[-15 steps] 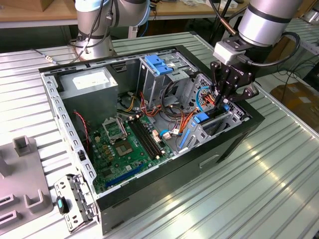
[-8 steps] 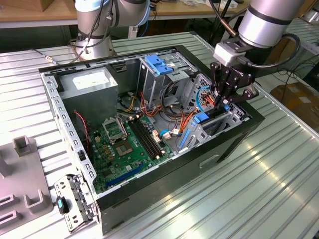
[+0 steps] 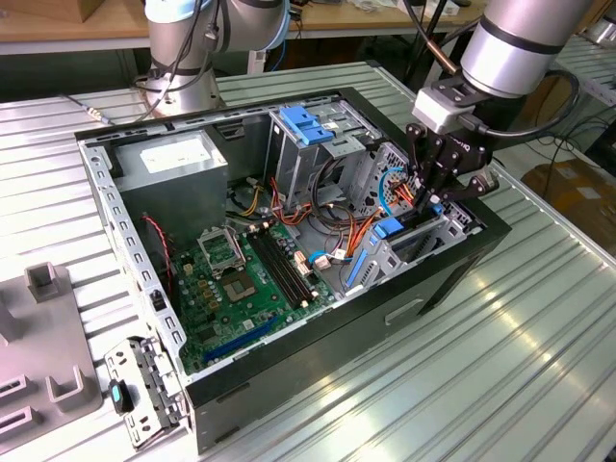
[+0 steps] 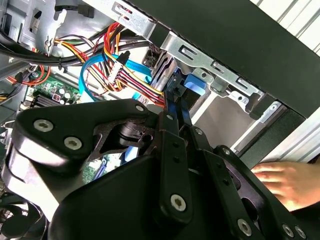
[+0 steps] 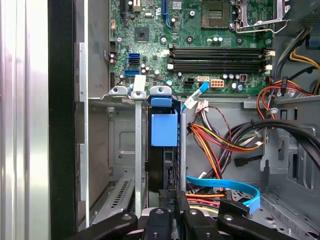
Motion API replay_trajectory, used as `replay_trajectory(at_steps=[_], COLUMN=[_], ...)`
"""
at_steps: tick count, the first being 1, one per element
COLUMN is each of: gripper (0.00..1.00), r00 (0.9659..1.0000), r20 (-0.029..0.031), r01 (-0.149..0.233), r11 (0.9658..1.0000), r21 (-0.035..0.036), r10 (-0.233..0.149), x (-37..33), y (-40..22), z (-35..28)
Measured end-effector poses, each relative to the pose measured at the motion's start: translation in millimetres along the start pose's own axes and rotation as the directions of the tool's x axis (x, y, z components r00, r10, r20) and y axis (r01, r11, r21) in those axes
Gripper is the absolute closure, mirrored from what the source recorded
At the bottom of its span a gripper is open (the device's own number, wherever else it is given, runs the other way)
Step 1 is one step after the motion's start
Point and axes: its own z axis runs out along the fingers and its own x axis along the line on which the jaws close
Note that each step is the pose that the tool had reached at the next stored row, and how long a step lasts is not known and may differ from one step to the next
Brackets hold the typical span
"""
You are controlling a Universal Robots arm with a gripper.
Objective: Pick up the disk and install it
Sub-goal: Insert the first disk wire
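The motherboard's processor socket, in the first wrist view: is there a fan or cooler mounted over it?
No. The processor socket on the motherboard lies bare, its metal frame exposed with nothing over it.

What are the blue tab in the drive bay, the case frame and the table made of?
The blue tab looks like matte moulded plastic: flat colour, no shine. The case frame looks like bare stamped sheet metal, grey with punched holes. The table seems ribbed metal, probably aluminium, given its soft sheen.
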Motion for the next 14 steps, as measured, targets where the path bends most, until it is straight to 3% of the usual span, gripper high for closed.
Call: replay_trajectory(at_steps=[3,4,7,10,12,14], gripper=[0.82,0.76,0.76,0.76,0.84,0.84], r00=[1.0000,1.0000,1.0000,1.0000,1.0000,1.0000], r20=[0.0002,-0.0001,0.0023,0.0034,0.0034,0.0036], r01=[0.000,0.000,0.000,0.000,0.000,0.000], r11=[1.0000,1.0000,1.0000,1.0000,1.0000,1.0000], r21=[0.0000,0.0000,0.0002,0.0003,0.0002,0.0002], r10=[0.000,0.000,0.000,0.000,0.000,0.000], x=[0.0,0.1,0.2,0.2,0.2,0.2], y=[0.0,0.0,-0.1,-0.1,-0.1,-0.1], z=[0.1,-0.8,-7.2,-7.4,-7.5,-7.5])
